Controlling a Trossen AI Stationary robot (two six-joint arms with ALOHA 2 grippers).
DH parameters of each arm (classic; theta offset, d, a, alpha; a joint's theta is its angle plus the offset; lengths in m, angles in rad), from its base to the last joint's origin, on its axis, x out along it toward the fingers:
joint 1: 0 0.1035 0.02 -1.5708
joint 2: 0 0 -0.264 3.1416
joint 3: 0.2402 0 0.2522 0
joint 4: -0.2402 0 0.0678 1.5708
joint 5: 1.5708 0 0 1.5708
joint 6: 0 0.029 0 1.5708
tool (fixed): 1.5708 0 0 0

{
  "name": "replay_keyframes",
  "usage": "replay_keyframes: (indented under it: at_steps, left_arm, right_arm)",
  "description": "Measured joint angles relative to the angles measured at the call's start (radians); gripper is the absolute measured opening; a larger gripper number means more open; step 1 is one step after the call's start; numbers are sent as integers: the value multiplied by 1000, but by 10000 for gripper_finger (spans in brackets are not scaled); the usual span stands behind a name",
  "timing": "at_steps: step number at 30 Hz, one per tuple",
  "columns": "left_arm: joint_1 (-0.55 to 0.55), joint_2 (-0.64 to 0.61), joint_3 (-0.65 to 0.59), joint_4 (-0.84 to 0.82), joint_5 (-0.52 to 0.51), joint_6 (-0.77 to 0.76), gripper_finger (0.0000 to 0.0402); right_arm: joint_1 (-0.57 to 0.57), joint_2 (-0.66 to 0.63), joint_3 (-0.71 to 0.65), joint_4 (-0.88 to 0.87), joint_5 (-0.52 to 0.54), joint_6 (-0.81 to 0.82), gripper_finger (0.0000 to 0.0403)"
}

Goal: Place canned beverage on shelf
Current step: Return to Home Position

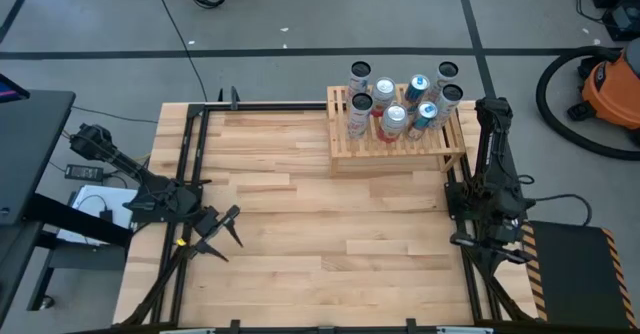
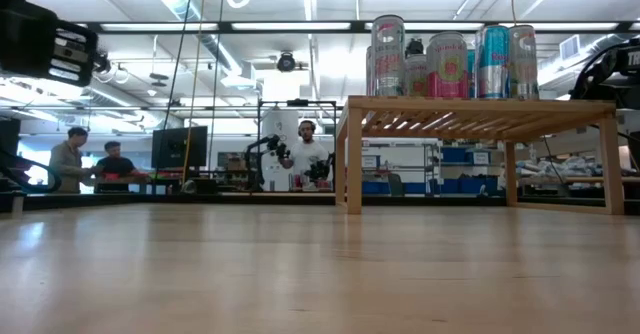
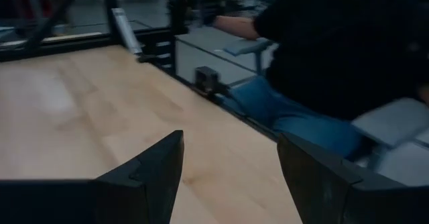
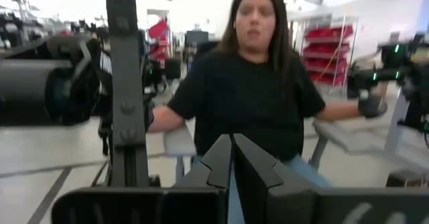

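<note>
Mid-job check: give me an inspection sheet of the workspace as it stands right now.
Surface: wooden table, bare apart from the shelf.
Job's things: shelf beside the right arm, about eight cans upright on it.
Clutter: nothing seen.
Grippers: left gripper open and empty, over the table's left side; right gripper shut and empty, at the table's right edge.
Cables: black cable on the floor beyond the table.
Surroundings: orange vacuum on the floor; person seated close by the table; more people far behind.

Matt light-wood shelf (image 1: 395,153) — glossy metal cans (image 1: 394,121)
</note>
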Motion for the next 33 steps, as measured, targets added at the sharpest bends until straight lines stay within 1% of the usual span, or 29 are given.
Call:
replay_keyframes:
  at_steps: [4, 10, 17, 19, 23, 26, 27, 31, 33]
  left_arm:
    - [0, 0, 0, -3, 70, 3, 243]
    - [0, 0, 0, -5, 74, -23, 243]
    - [0, 1, 0, -32, 74, -37, 243]
    - [0, 1, 1, -45, 74, -94, 243]
    - [0, 1, 1, -58, 74, -263, 243]
    - [0, 1, 1, -58, 59, -304, 243]
    - [0, 1, 1, -58, 57, -282, 243]
    - [0, 1, 1, -58, 55, -99, 243]
    - [0, 1, 1, -57, 55, -72, 243]
  right_arm:
    - [0, 0, 0, -70, 0, 46, 25]
    - [0, 0, 0, -110, 0, 58, 26]
    - [0, 0, 0, -109, 0, 56, 25]
    - [0, 0, 0, -109, 0, 55, 26]
    - [0, 0, 0, -109, 0, 55, 27]
    - [0, 0, 0, -109, 0, 55, 26]
    - [0, 0, 0, -109, 0, 55, 25]
    - [0, 0, 0, -109, 0, 55, 25]
    - [0, 0, 0, -109, 0, 55, 26]
